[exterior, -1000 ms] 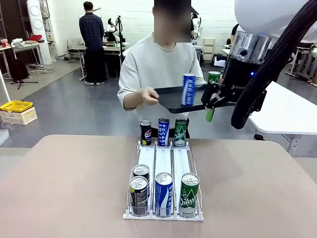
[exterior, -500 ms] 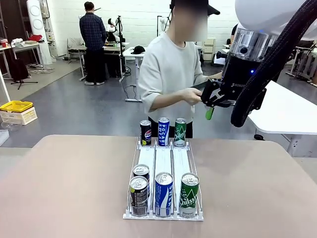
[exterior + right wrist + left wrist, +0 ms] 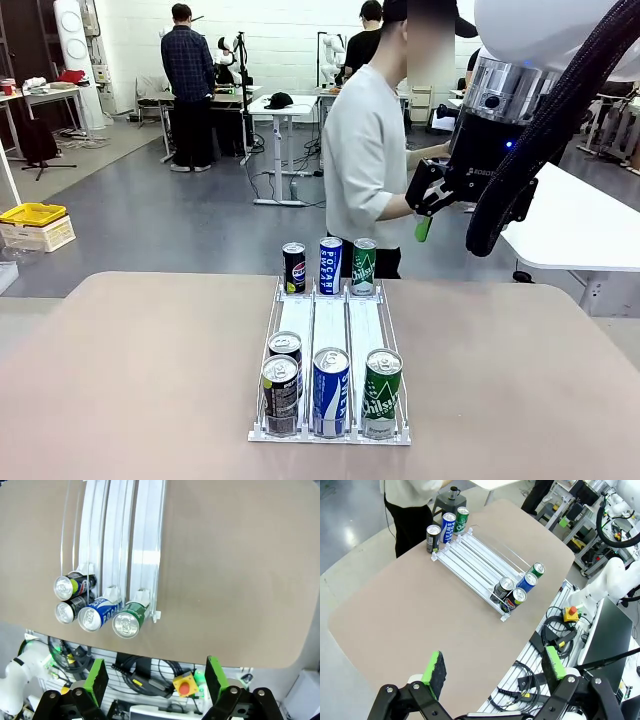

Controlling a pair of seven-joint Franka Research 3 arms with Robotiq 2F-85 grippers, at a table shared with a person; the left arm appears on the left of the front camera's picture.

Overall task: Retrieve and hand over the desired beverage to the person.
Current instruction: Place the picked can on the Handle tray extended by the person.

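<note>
Right pincer (image 3: 424, 212) hangs wide open and empty to the right of the can rack (image 3: 330, 330); the person (image 3: 368, 160) just turned away with their tray, so handover looks done.

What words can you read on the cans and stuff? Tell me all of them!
"POCARI" on the far blue and white can.
"Chilsung" on the near green can, partly hidden by the can's curve.
"SWEAT" on the same far blue can in the left wrist view.
"ROBOTIQ" on the right claw's black wrist, small.
The black cans' print is too small to read.

person's hands (image 3: 425, 195) hidden behind right arm (image 3: 520, 110), legs below table edge (image 3: 450, 285)
</note>
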